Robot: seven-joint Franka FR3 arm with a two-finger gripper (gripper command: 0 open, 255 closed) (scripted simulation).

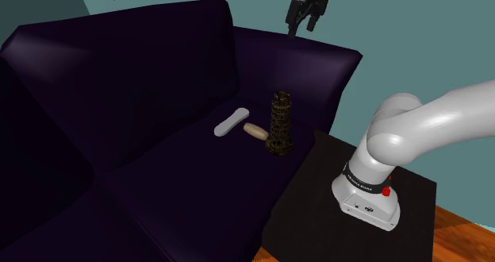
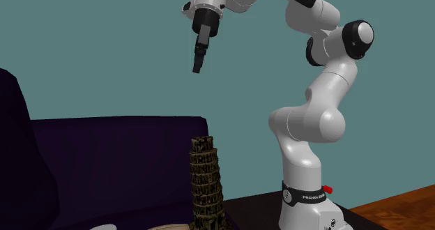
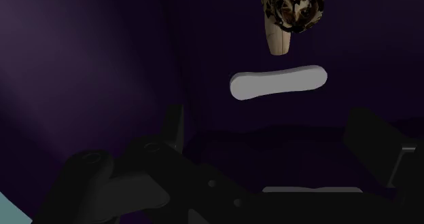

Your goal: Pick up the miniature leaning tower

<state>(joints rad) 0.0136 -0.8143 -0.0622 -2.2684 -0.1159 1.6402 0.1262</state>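
Our gripper (image 1: pixel 302 28) hangs high over the sofa (image 1: pixel 159 78), fingers spread wide, holding nothing; we see the leaning tower (image 1: pixel 278 124) upright well below it.

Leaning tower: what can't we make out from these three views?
- Second exterior view: tower base cut off by the bottom edge.
- Wrist view: tower seen end-on from above and cut by the frame edge; sides hidden.
- Wrist view: tan piece partly hidden behind the tower.
- Shoulder view: too dim to tell whether tan piece touches tower.
- Shoulder view: arm cut off by the top edge above the gripper.
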